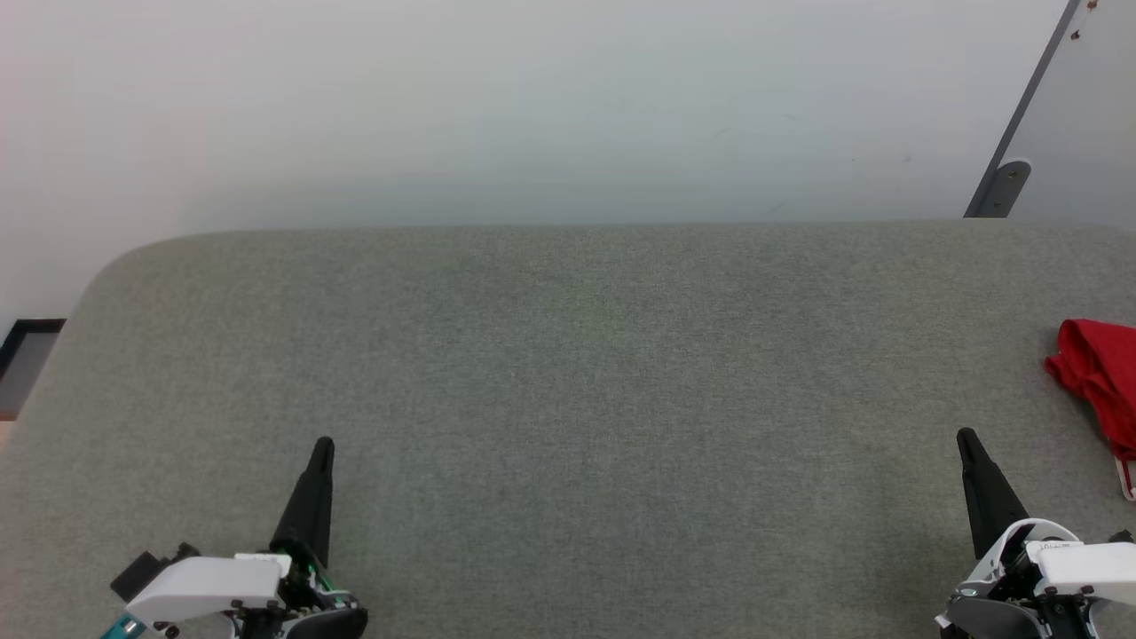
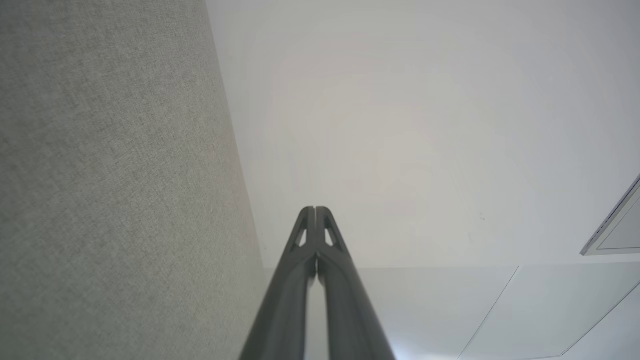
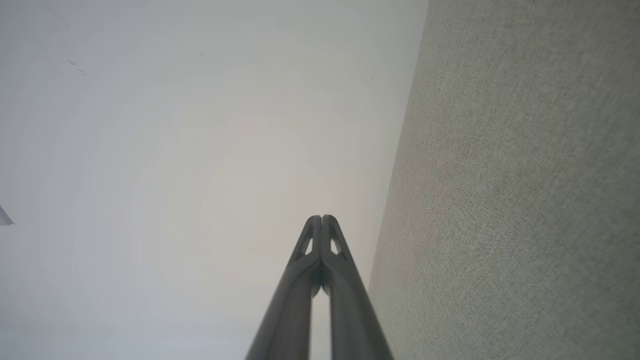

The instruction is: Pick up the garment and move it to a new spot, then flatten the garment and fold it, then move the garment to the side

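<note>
Garment [image 1: 1099, 377] lay bunched at tabletop [image 1: 568, 373] far right edge. Left tool [image 1: 322, 448], right tool [image 1: 966, 439] both pressed together, empty, resting near front. Advice: right tool should spread wide, reach right, pinch top fold.

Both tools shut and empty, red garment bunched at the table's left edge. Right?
Not quite. The head view shows the red garment bunched at the right edge of the grey table, beyond the right tool. The rest holds: left tool and right tool are shut and empty.
</note>
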Available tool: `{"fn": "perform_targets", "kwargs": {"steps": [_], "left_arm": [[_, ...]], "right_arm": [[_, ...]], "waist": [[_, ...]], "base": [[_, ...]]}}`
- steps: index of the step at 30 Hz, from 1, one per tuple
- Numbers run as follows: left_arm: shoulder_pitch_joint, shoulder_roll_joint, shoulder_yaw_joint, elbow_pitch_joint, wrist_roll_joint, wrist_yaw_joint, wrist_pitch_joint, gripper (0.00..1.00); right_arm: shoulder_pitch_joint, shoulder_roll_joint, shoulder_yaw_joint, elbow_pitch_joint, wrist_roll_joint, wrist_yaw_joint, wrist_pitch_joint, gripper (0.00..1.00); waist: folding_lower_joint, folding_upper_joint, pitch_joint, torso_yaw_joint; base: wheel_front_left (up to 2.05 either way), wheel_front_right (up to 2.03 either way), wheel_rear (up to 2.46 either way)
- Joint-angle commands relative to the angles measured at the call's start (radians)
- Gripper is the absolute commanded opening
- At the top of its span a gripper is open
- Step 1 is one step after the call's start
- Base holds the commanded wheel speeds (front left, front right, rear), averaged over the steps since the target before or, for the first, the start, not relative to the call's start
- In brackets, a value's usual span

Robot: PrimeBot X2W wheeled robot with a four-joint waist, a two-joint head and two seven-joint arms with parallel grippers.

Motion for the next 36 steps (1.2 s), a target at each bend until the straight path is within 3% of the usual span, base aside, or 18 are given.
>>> {"fn": "perform_targets", "kwargs": {"steps": [1,36], "left_arm": [[-0.01,-0.002,0.003,0.002,-0.001,0.0,0.004,0.0],[-0.01,-0.005,0.007,0.002,0.004,0.0,0.007,0.0]], "right_arm": [[-0.003,0.004,0.0,0.0,0.002,-0.001,0.002,0.0],[-0.003,0.004,0.0,0.0,0.002,-0.001,0.002,0.0]], "waist": [[0.0,-0.0001,0.0,0.0],[0.0,-0.0001,0.0,0.0]], "base": [[0.0,0.0,0.0],[0.0,0.0,0.0]]}}
